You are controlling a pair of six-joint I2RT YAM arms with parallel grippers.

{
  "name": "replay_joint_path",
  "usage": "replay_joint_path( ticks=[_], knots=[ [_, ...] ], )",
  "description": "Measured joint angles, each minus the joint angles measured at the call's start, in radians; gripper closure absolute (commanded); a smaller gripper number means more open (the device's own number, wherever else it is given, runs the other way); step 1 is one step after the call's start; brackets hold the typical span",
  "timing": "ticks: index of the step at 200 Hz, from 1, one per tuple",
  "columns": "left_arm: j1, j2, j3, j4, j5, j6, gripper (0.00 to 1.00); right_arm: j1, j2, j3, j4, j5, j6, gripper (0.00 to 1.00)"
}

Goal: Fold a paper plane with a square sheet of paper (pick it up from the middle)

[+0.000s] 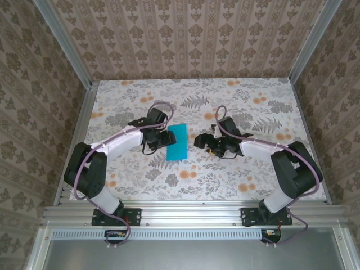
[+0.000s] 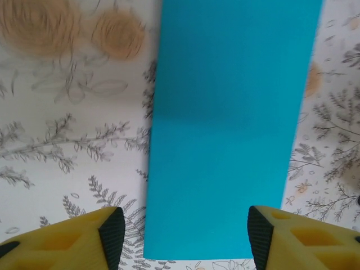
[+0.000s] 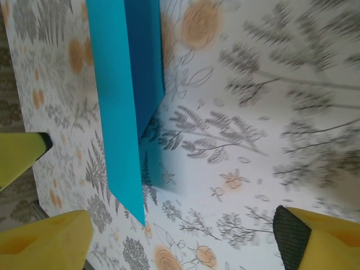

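Observation:
The square sheet of paper (image 1: 178,142) lies mid-table, teal-blue and folded in half into a long rectangle (image 2: 230,124). In the right wrist view its upper layer (image 3: 118,112) stands lifted off the lower one, gaping toward that camera. My left gripper (image 1: 163,138) is at the sheet's left edge, open; its fingertips (image 2: 112,236) straddle the near short end of the paper without touching it. My right gripper (image 1: 201,140) hovers just right of the sheet, open with nothing between its fingers (image 3: 292,236). The paper plane is out of view.
The table (image 1: 253,174) has a floral cloth. Aluminium rails (image 1: 79,118) and patterned walls close it in on three sides. Both arms bend inward from their bases at the near edge.

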Motion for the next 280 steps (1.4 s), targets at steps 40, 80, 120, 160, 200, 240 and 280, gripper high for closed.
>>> replay_joint_path(
  ticks=[40, 80, 120, 160, 200, 240, 280],
  knots=[
    [0.027, 0.000, -0.051, 0.090, 0.059, -0.040, 0.41, 0.074, 0.103, 0.041, 0.054, -0.041, 0.087, 0.29],
    [0.044, 0.000, -0.052, 0.125, 0.067, -0.048, 0.41, 0.126, 0.156, 0.060, 0.105, -0.072, 0.150, 0.41],
    [0.052, 0.000, -0.052, 0.134, 0.071, -0.051, 0.41, 0.143, 0.201, 0.060, 0.138, -0.101, 0.198, 0.59],
    [0.061, 0.000, -0.052, 0.138, 0.080, -0.050, 0.43, 0.144, 0.205, 0.060, 0.153, -0.116, 0.222, 0.79],
    [0.061, 0.000, -0.052, 0.175, 0.120, -0.050, 0.51, 0.144, 0.198, 0.060, 0.133, -0.116, 0.215, 0.96],
    [0.061, 0.053, -0.036, 0.236, 0.163, -0.035, 0.62, 0.109, 0.194, 0.063, 0.047, -0.150, 0.140, 0.98],
    [0.061, 0.158, -0.016, 0.280, 0.191, -0.034, 0.67, 0.055, 0.194, 0.107, -0.091, -0.186, 0.021, 0.97]
  ],
)
